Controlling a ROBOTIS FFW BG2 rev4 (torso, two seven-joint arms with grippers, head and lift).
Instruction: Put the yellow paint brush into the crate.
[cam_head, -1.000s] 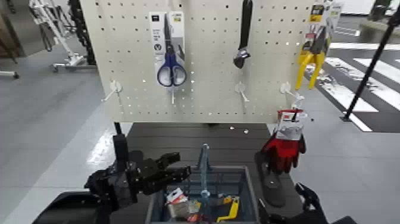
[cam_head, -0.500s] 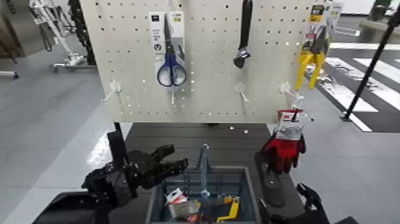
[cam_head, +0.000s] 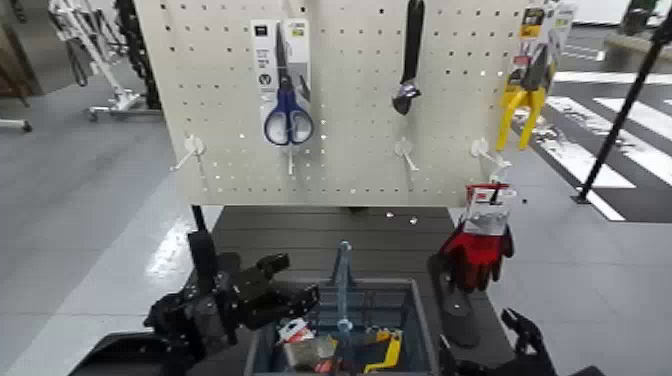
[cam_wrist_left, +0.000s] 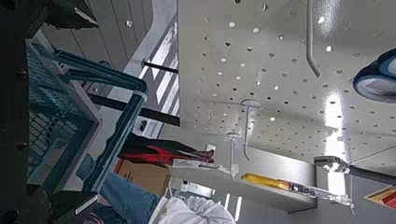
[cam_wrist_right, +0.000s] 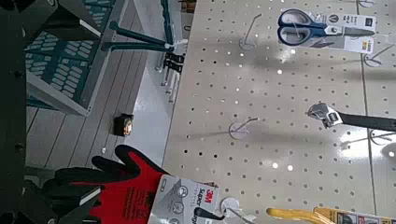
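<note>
- Paint brush (cam_head: 302, 353): what appears to be it, a grey bristle block with a yellow band, lies inside the crate, on the left side of the handle. Its own handle cannot be made out.
- Crate (cam_head: 419, 310): dark grey, slatted sides, central handle bar (cam_head: 344, 285) upright. Also inside: a red-and-white package (cam_head: 294, 328) and a yellow tool (cam_head: 391, 351).
- Left gripper (cam_head: 292, 281): by the crate's left rim, fingers spread, nothing between them.
- Right gripper (cam_head: 478, 334): idle to the right of the crate, fingers spread.
- Surface: dark grooved deck (cam_head: 300, 235), running from the crate to beneath the pegboard.
- Pegboard (cam_head: 350, 130): pale, perforated, upright, with white hooks. Blue-handled scissors (cam_head: 288, 110), a wrench (cam_head: 407, 75) and yellow-handled pliers (cam_head: 526, 105) hang across it; red-and-black gloves (cam_head: 480, 252) hang at its lower right corner.
- Room: grey floor (cam_head: 75, 230), light reflected at left; a white metal stand (cam_head: 105, 60) behind. White stripes (cam_head: 590, 120) cross dark flooring at right, beside a slanting black pole (cam_head: 628, 110).
</note>
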